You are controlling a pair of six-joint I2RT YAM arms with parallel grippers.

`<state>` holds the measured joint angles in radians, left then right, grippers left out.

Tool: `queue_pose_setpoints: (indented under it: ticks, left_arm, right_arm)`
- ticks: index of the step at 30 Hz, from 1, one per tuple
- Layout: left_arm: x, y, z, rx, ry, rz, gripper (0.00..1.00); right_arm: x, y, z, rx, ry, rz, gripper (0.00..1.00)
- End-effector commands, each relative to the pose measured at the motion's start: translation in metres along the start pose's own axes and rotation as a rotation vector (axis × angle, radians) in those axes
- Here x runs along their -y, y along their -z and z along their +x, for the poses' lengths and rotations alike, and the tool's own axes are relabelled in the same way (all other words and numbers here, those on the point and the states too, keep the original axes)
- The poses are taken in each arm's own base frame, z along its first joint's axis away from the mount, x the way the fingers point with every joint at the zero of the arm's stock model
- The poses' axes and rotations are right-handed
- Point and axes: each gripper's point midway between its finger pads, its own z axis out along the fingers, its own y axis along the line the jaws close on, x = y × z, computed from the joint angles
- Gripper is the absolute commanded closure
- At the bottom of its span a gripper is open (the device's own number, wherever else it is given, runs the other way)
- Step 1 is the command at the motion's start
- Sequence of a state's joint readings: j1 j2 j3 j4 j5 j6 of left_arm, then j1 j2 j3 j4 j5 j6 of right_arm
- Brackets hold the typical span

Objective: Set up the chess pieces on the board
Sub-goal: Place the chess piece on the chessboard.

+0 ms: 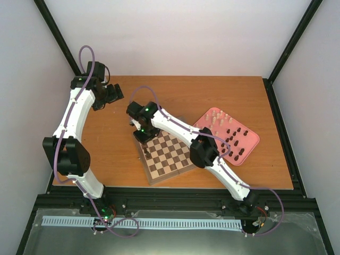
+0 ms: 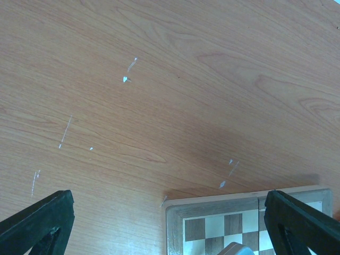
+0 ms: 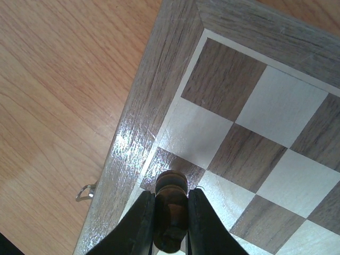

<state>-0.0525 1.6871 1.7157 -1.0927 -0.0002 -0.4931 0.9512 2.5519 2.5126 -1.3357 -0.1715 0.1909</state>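
**1. Left end effector**: black, two-finger. It hangs over the orange-brown wooden worktop at the far left, apart from the board. The fingers are spread wide with nothing between them.

**2. Right end effector**: black fingers drawn nearly together, clamped on item 3 with one finger on each side of its stem.

**3. Dark brown turned-wood chess piece**: small, upright and round-headed; which piece it is cannot be made out. It is held over a dark square in the outermost row, just inside the border near the board's left corner. Whether its foot touches the square is hidden.
- Handling, judged: light and rigid, with a glossy finish that may slide between hard fingers. The foot is narrow, so it would likely topple if released tilted or above the surface.
- Best hold: across the stem below the head, as here, with the axis vertical.

**4. Square flat wooden chessboard**: light and dark checks with a brown border. It lies skewed at mid-worktop. Two other dark pieces show on the left edge row, beside the right gripper.

**5. Pink rectangular tray**: sits near the board on its right; the arm hides the gap between them. It carries the remaining stock upright, with pale cream pieces at the far end and dark brown pieces at the near end.
- Handling, judged: as for item 3. The pieces stand close together, so a neighbour could be knocked during a pick.
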Motion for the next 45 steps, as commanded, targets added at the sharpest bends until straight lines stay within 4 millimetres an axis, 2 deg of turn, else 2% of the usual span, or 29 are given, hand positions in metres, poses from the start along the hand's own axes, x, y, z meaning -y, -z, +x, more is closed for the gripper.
queue_pose_setpoints:
  ticks: [1,13,23,35,45]
  left_arm:
    - [0.005,0.007,-0.009,0.029,-0.004,0.009,0.00]
    - [0.005,0.006,-0.007,0.025,-0.006,0.009,0.00]
    - [0.004,0.006,-0.009,0.028,-0.008,0.003,0.00]
    - [0.004,0.003,-0.010,0.025,-0.010,-0.005,0.00]
    - [0.003,0.000,-0.012,0.020,-0.011,-0.014,0.00]
  right_arm:
    - [-0.007,-0.004,0.001,-0.005,0.024,0.007,0.97]
    - [-0.005,-0.006,0.001,-0.005,0.019,0.023,0.97]
    - [0.002,-0.004,-0.014,0.058,0.015,0.069,0.97]
    - [0.004,-0.010,-0.018,0.066,0.026,0.055,0.97]
    - [0.014,-0.021,-0.021,0.060,0.010,0.052,0.97]
